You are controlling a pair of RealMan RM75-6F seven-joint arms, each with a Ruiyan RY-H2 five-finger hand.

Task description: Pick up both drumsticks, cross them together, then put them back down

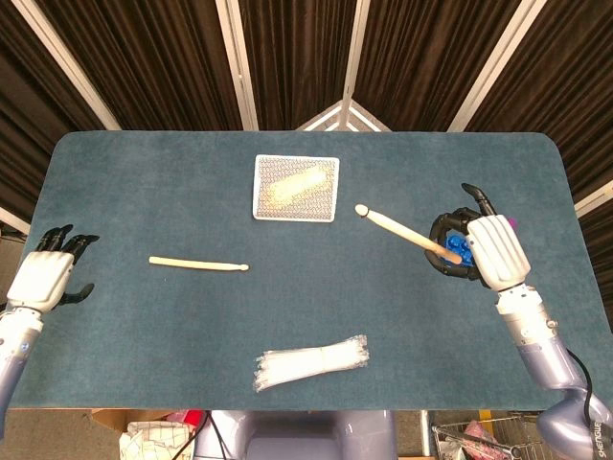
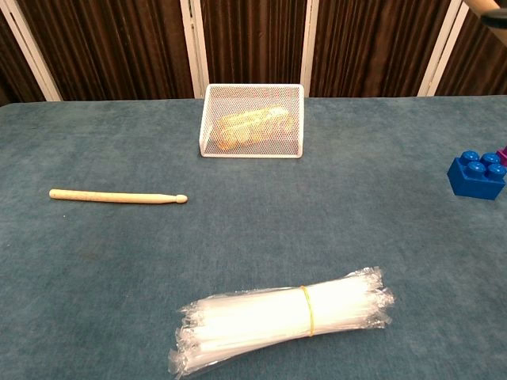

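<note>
- A robot test station in a lab or studio: a rounded table covered in blue-grey felt-like cloth (image 1: 144, 182) fills both views.
- Dark brown pleated curtains (image 2: 119, 47) split by white upright frame bars (image 2: 191, 47) close off the space behind the table.
- Unrelated props lie spread well apart on the cloth: a white wire-mesh basket (image 2: 252, 120), a blue plastic building block (image 2: 476, 175) and a banded bundle of clear plastic straws (image 2: 281, 318).
- White and black robot hands on silver arms (image 1: 546, 359) reach in at the table's sides.
</note>
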